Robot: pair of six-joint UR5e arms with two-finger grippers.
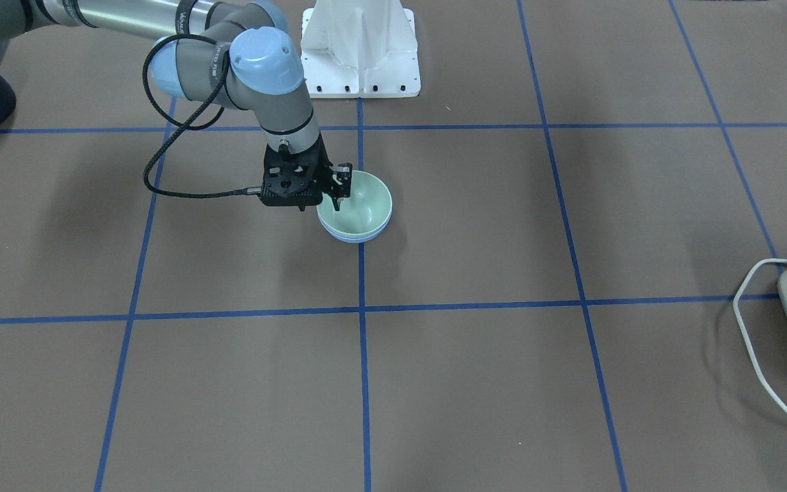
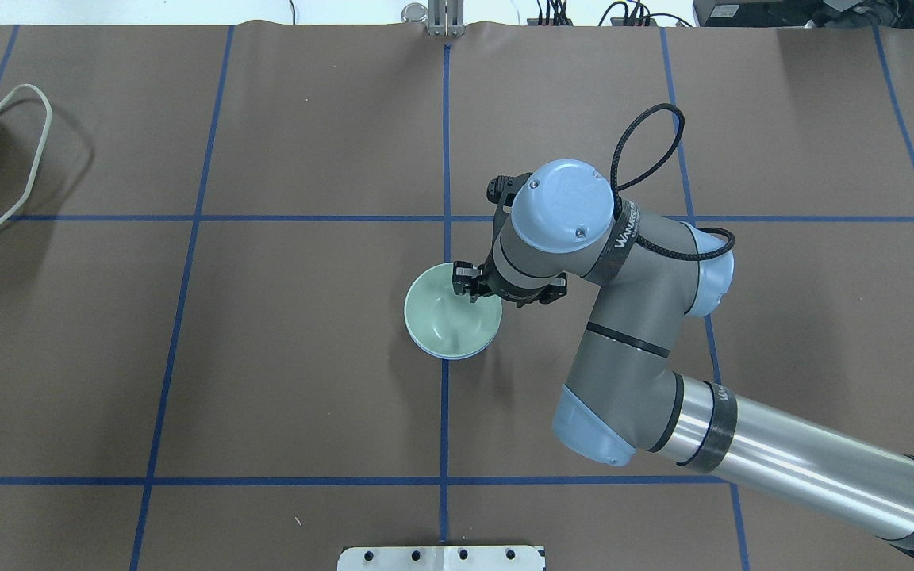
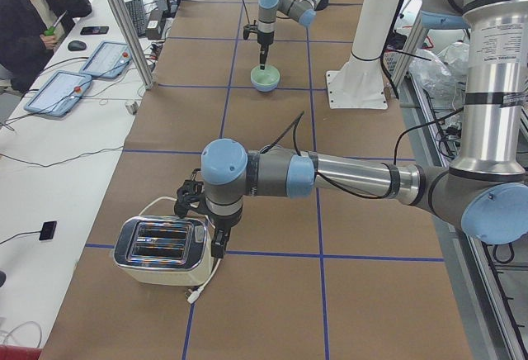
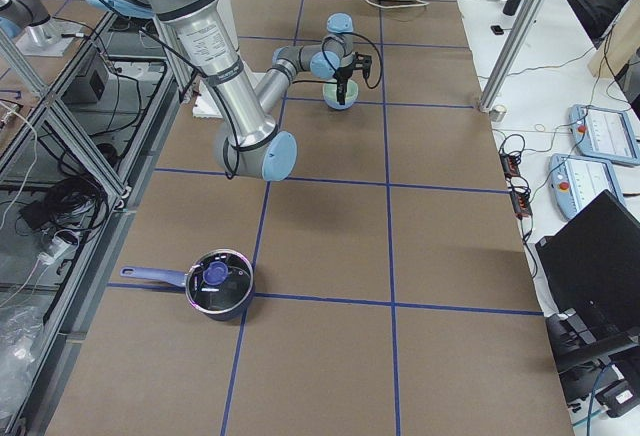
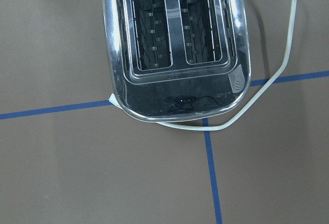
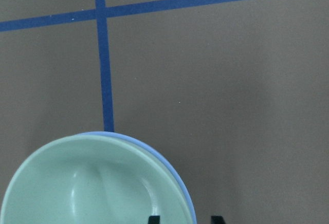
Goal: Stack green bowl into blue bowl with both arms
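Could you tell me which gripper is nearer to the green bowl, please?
Right. The right gripper is at the green bowl's rim; the left gripper is far off, by the toaster.

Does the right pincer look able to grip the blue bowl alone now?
Probably not: the green bowl sits nested inside the blue bowl, leaving only a thin blue edge, and the right pincer straddles both rims together.
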